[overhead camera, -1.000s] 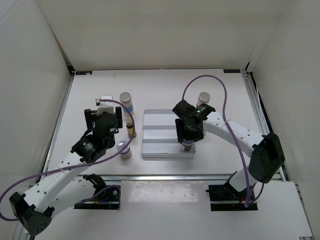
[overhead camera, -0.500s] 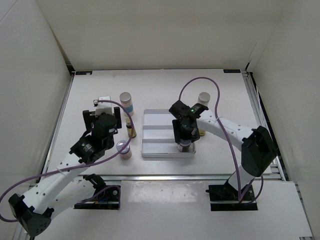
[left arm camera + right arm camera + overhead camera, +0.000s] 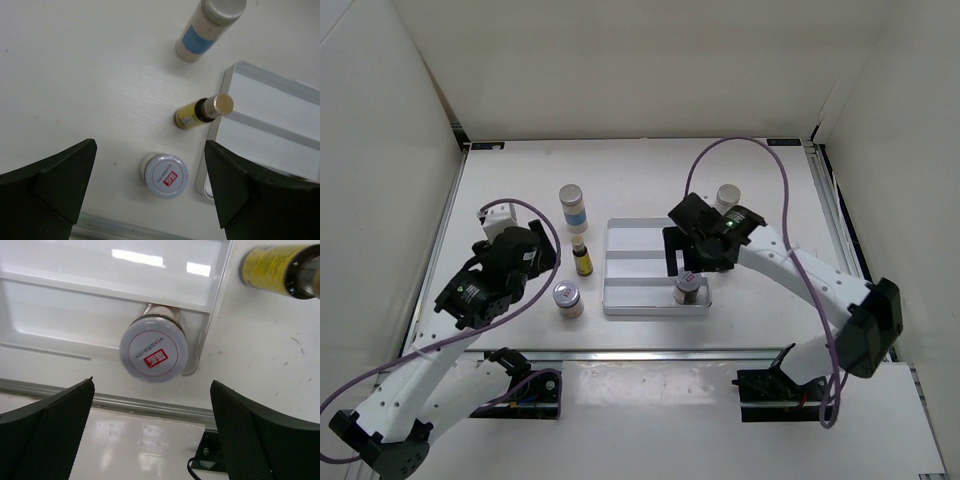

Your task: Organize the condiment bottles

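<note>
One jar stands at the tray corner under my right fingers, spread wide (left fingers too); lifting crookedly could topple it.

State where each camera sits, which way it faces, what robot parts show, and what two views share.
Top external: above and behind the bases, looking down at the table; both arms show, flanking the white tray.
Left wrist: on the left arm, facing down at the table jar, a yellow bottle and a blue-banded bottle; the open left gripper frames them.
Right wrist: on the right arm, facing down at the tray jar in the tray's corner; the open right gripper shows.
Shared: both wrist views catch the tray.
</note>
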Available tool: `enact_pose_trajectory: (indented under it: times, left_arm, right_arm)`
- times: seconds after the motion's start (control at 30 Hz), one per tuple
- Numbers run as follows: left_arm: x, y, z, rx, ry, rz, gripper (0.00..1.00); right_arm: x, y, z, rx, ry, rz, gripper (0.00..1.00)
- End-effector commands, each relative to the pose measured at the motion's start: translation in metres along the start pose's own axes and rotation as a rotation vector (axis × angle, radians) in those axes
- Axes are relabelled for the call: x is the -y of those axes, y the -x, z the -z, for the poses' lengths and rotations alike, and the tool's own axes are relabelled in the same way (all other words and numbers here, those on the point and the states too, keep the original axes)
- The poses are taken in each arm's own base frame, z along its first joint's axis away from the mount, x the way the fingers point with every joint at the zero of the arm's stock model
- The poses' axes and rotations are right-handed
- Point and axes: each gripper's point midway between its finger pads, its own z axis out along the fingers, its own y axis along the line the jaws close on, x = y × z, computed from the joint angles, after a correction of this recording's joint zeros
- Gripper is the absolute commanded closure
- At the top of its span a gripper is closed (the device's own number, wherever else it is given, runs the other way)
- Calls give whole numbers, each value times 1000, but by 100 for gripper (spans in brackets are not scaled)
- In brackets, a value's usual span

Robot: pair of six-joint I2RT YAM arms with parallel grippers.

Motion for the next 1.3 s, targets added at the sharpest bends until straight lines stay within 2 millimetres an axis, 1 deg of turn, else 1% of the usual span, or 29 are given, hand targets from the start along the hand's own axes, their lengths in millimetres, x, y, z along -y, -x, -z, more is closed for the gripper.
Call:
enact_pose_trajectory:
  times: [0.0,0.07,0.13,0.17,0.2,0.23,0.27,0.3,0.37,0.4,0.43,0.47,0.5,0.6,0.63,0.77,0.8,0.87,0.9,0.93,1.0,1.03,1.07,1.1,1.13,1.17,1.2,1.23,1.27]
  left_arm:
    - [-1,-37,9,-177,-6,66,0]
    - [2,-52,5,-237,-9,63,0]
    - [8,-76,-1,-332,-25,5,0]
    - [12,-82,-3,-356,-43,-12,0]
    - [24,-87,-5,-377,-100,-17,0]
    - [23,-97,-9,-400,-111,-54,0]
    - [26,-101,-10,-405,-128,-63,0]
    - [34,-101,-13,-398,-168,-59,0]
    - [32,-109,-19,-405,-174,-74,0]
    - [33,-115,-21,-421,-172,-79,0]
    - [30,-119,-26,-441,-148,-84,0]
    - [29,-124,-30,-454,-138,-92,0]
    - [28,-131,-34,-483,-115,-108,0]
    - [27,-144,-43,-523,-84,-130,0]
    - [26,-154,-47,-564,-63,-138,0]
    - [22,-169,-55,-604,-32,-140,0]
    - [19,-172,-54,-611,-27,-144,4]
    - [21,-170,-52,-608,-42,-136,12]
    - [22,-168,-51,-599,-50,-131,23]
    - [24,-164,-50,-585,-61,-123,30]
    - [33,-143,-44,-521,-114,-100,42]
    - [36,-136,-41,-506,-127,-91,54]
    - [36,-127,-36,-483,-146,-92,60]
    - [43,-113,-32,-454,-171,-91,65]
    - [45,-106,-29,-446,-177,-86,72]
    - [48,-98,-26,-427,-193,-92,75]
    - [59,-84,-20,-400,-239,-104,77]
    - [64,-77,-17,-385,-262,-117,80]
    - [72,-74,-14,-385,-289,-134,80]
  right_arm:
    - [1,21,42,138,44,2,0]
    - [3,23,52,164,62,6,0]
    - [5,22,56,177,70,3,0]
    - [6,19,54,169,65,5,0]
    - [8,17,54,169,65,5,0]
    - [6,16,57,172,80,3,0]
    - [8,13,54,162,73,6,0]
    - [8,13,54,162,73,6,0]
    - [10,6,51,145,72,10,0]
    - [9,8,54,161,83,6,0]
    - [11,5,50,150,76,9,0]
    - [11,5,53,158,82,6,0]
    - [13,3,50,150,75,18,0]
    - [12,2,53,152,88,17,0]
    - [12,2,55,160,93,15,0]
    - [14,0,53,152,88,17,0]
    - [14,0,53,153,87,26,0]
    - [14,0,53,153,87,26,0]
    - [15,-2,51,145,82,28,0]
    - [15,-2,53,153,87,26,0]
    - [16,-5,50,144,82,19,0]
    - [16,-5,50,144,82,19,0]
    - [16,-5,50,144,82,19,0]
    - [16,-5,50,143,83,10,0]
    - [16,-5,50,143,83,10,0]
    - [16,-5,50,143,83,10,0]
    - [16,-5,50,143,83,10,0]
    - [16,-5,50,143,83,10,0]
    - [16,-5,50,143,83,10,0]
